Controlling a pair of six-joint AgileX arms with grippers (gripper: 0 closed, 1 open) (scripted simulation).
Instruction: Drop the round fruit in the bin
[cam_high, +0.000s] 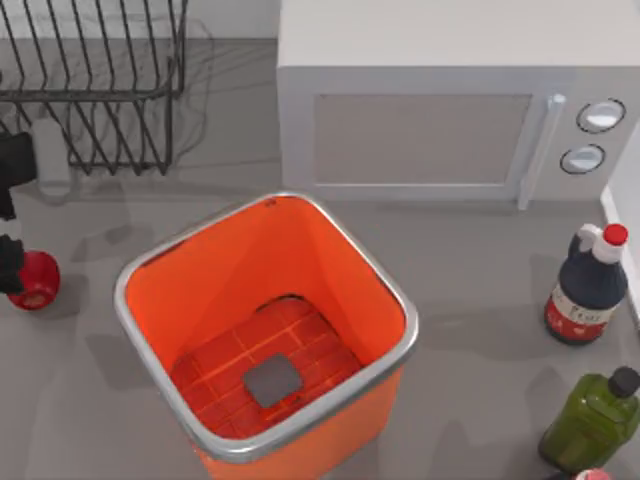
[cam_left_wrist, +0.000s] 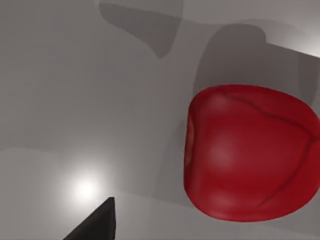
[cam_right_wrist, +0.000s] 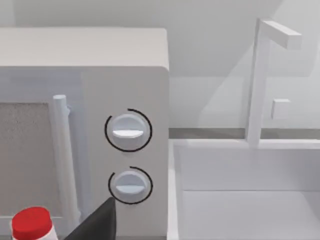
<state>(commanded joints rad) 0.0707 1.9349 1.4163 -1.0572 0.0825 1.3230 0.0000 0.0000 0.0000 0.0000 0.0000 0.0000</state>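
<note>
Fruit: small glossy red round fruit (cam_high: 38, 279) sat on grey tabletop (cam_high: 480, 300) at far left edge, well apart from bin; in left wrist view fruit (cam_left_wrist: 250, 152) loomed close, resting on tabletop w/ shadow behind.
Bin: large orange square bin w/ silver metal rim (cam_high: 265, 330) stood mid-tabletop, upright, open top; brick-pattern floor w/ grey square inside, nothing else in it.
Left gripper: black left gripper (cam_high: 10, 265) at top view's left edge, just beside fruit, not yet touching it, cut off by frame; one dark fingertip (cam_left_wrist: 97, 222) seen in wrist view, apart from fruit there. Fingers' spread: can't tell.
Right gripper: one dark fingertip (cam_right_wrist: 97, 222) seen in right wrist view, facing microwave knobs; fingers' state: can't tell.
Rest: white microwave (cam_high: 450, 100) behind bin; black wire rack (cam_high: 95, 80) back left; dark bottle w/ red cap (cam_high: 590, 285) at right; green bottle w/ black cap (cam_high: 595, 420) near right front corner.
</note>
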